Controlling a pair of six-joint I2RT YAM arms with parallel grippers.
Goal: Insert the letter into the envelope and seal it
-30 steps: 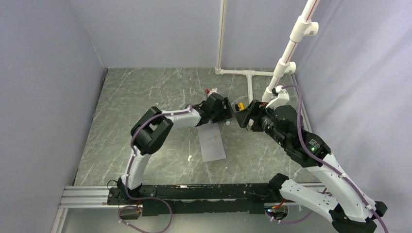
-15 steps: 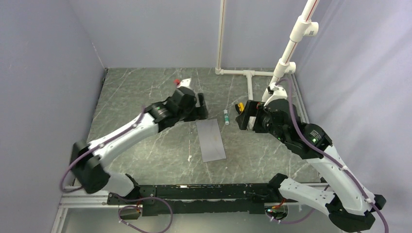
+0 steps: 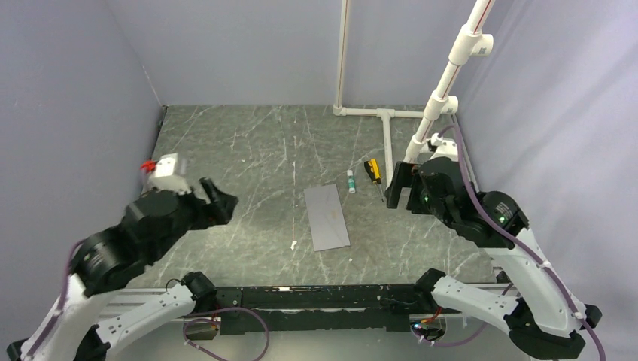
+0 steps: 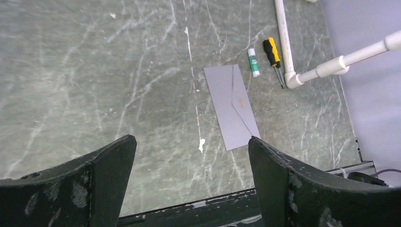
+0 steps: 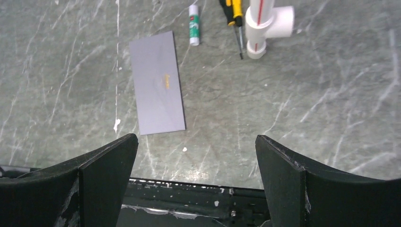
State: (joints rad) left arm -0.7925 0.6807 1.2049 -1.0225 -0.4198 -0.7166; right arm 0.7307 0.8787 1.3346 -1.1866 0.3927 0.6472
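Observation:
The grey envelope (image 3: 327, 216) lies flat on the table's middle with its pointed flap folded down; it also shows in the left wrist view (image 4: 231, 106) and the right wrist view (image 5: 157, 94). The tan letter is out of view in every frame. My left gripper (image 3: 218, 201) is open and empty, raised high at the left, well away from the envelope; in its own view (image 4: 190, 142) the jaws stand wide apart. My right gripper (image 3: 399, 186) is open and empty, raised to the right of the envelope, jaws wide in its own view (image 5: 196, 138).
A glue stick (image 3: 350, 181) and a yellow-handled screwdriver (image 3: 372, 170) lie just beyond the envelope's far right corner. A white pipe frame (image 3: 387, 135) runs along the table at the back right. A black rail (image 3: 316, 297) lines the near edge.
My left arm has swung from the envelope's far end back to the left and up. My right gripper has pulled back a little to the right. The envelope has not moved.

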